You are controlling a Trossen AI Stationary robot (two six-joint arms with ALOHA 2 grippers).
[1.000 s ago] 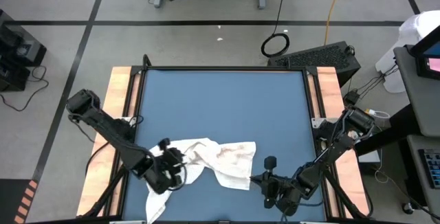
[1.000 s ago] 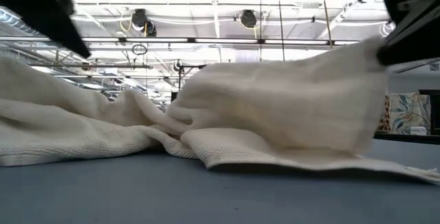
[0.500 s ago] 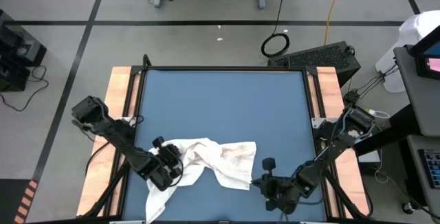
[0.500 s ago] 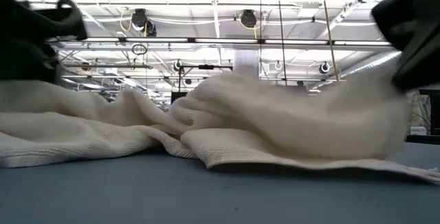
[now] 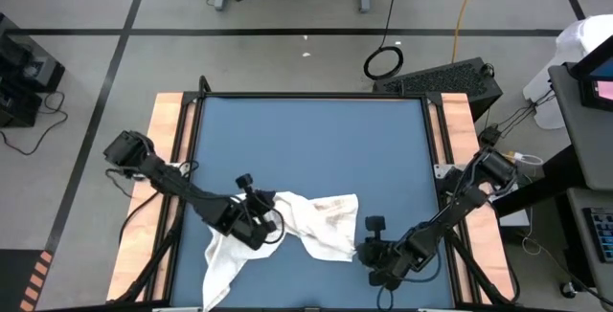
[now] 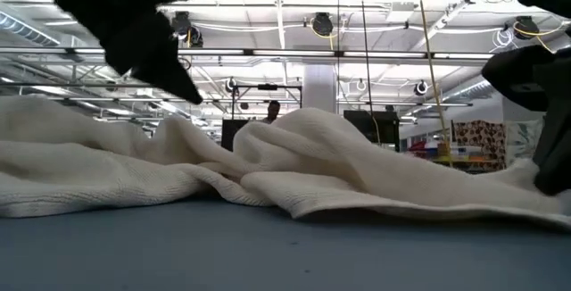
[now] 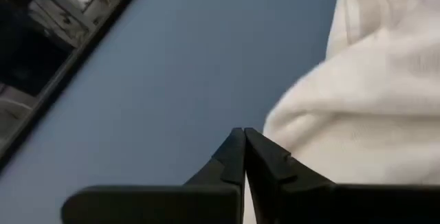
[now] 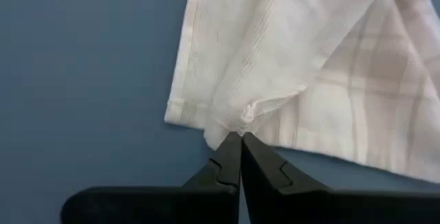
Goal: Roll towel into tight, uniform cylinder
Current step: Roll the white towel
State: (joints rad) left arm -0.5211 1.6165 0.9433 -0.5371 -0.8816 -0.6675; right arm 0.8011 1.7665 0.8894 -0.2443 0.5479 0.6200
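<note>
One towel (image 5: 306, 224) lies crumpled at the near middle of the blue mat (image 5: 306, 140), with a loose tail trailing off toward the near-left edge. Judge it light, thin and limp: it holds no shape, folds over itself in soft ridges, and will drag or bunch rather than slide as a sheet. Expect little slip on the mat. Take hold at a hemmed edge or corner, where the doubled cloth gives your fingertips something to pinch; the hem nearest the right arm shows plainly in the right wrist view.

The left gripper (image 5: 257, 226) sits at the towel's left side, fingers drawn together; you cannot tell whether cloth is caught between them. The right gripper (image 5: 362, 248) rests at the towel's near-right corner, fingers closed, tips touching the hem.

Count: one towel, one mat, two arms.
</note>
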